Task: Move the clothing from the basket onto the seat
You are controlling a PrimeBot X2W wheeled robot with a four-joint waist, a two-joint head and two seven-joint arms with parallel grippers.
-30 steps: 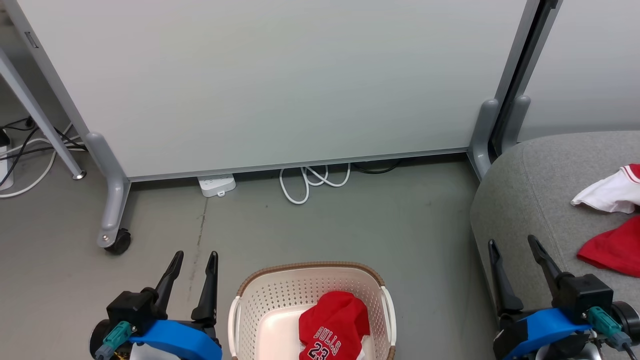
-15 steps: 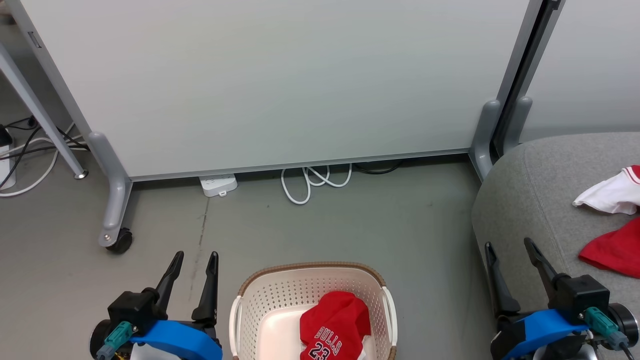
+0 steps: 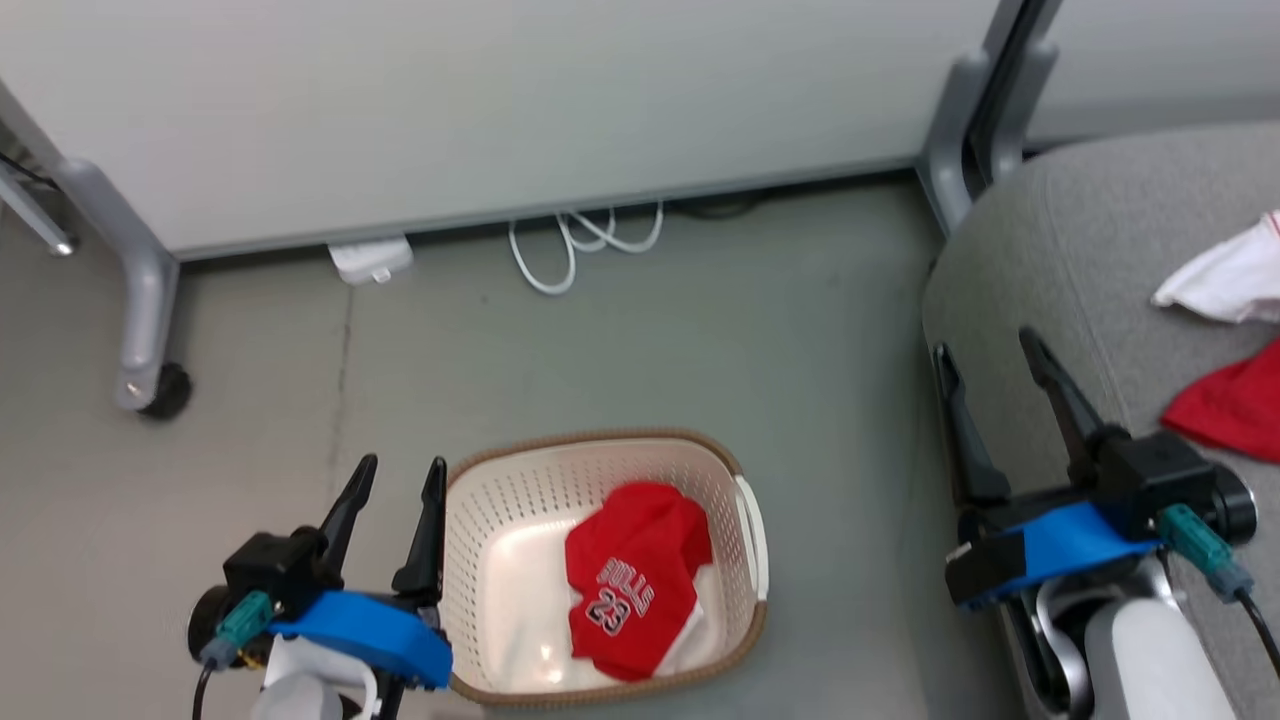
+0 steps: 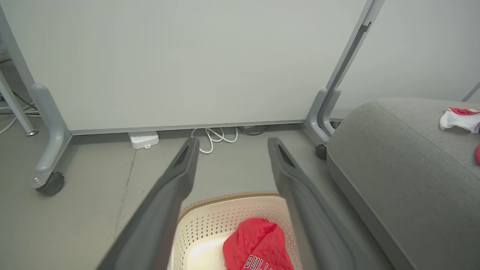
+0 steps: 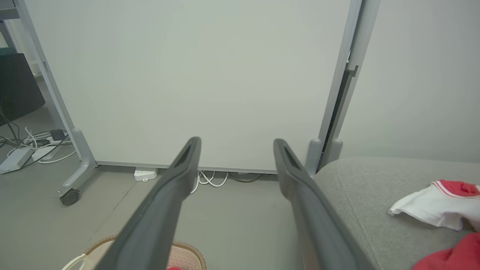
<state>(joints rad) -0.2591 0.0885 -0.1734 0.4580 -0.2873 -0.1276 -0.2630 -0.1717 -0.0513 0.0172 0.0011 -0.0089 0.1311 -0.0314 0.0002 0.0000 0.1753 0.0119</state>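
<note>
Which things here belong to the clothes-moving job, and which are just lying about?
Job:
BULLS 23 jersey, lying in the basket
grey seat, with a red and white garment already on it

Lying about:
power strip
coiled white cable
partition panel and its caster

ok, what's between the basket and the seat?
Just grey floor between the basket and the seat, seen in the head view; nothing lies on that strip.

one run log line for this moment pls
left gripper: open, empty | right gripper: open, empty | bulls 23 jersey: in basket | red-and-white garment: on seat
</note>
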